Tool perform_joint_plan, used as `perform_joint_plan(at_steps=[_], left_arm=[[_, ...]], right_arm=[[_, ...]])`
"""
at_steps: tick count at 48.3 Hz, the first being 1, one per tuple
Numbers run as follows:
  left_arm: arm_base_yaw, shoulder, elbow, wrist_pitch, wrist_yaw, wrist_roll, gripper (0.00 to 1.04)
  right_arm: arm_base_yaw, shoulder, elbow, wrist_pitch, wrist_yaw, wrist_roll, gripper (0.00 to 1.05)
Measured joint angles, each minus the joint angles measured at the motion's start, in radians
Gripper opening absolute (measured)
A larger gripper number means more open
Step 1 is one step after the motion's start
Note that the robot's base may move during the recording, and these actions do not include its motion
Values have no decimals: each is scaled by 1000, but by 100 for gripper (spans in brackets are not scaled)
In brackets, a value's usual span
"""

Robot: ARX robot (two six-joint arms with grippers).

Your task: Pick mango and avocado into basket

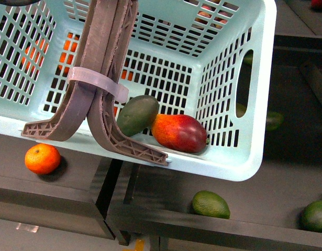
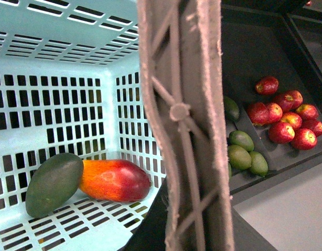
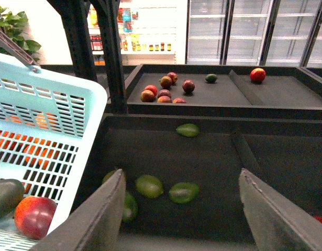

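Two fruits, mango [image 1: 180, 133] and avocado [image 1: 137, 115], touching, settled at 5 o'clock corner of tilted basket [image 1: 244, 170]; right end effector [image 3: 181, 209] apart, empty; left unseen.

Dark produce shelving [image 3: 213, 97] stands before bright glass-door refrigerators [image 3: 244, 31] along the back wall.

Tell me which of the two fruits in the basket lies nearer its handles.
The avocado, dull dark green: it lies right beside the brown handles, while the red-orange mango sits on its far side, toward the basket corner.
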Motion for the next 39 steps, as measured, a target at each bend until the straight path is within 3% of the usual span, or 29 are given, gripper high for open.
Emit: perform_joint_plan(at_steps=[10,39], left_arm=[[-11,0,0,0,13,2,6],[1,0,0,0,-6,-3,6]], right_arm=[[0,-1,0,0,4,1,99],[0,-1,0,-3,2,0,97]])
